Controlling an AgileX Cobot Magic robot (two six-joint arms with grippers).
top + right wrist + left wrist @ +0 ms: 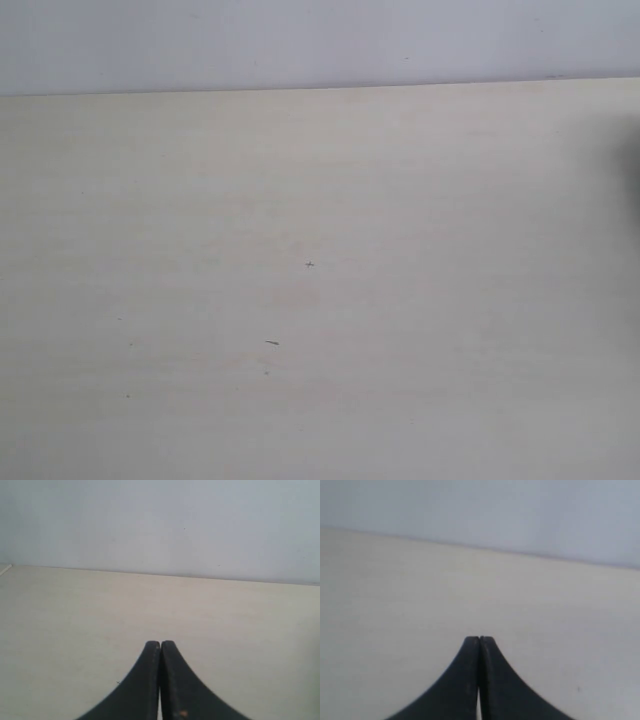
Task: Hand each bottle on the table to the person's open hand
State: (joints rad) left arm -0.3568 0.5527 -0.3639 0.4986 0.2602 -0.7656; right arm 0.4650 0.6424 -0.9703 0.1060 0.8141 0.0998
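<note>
Holding the left jaws pressed tip to tip, gripping nothing, well above the bench [395, 605] and pointing toward its far edge [480, 549]; holding the right jaws likewise, fully closed and empty, also facing that far edge; likely parking both this way for want of anything within reach to grasp, judging by the bare surface. Showing only bare bench short of the far edge in all three views; marking it with a short dark dash [272, 343] well short of the far edge and a tiny cross-shaped speck [309, 264] somewhat nearer to it. Not showing any bottles anywhere, so not being able to place them; not showing the person's open hand either. Catching a dark blur [633, 160] at the right border, close to the far edge, too smeared to name. Ending in a plain pale wall [300, 40] beyond the far edge.
</note>
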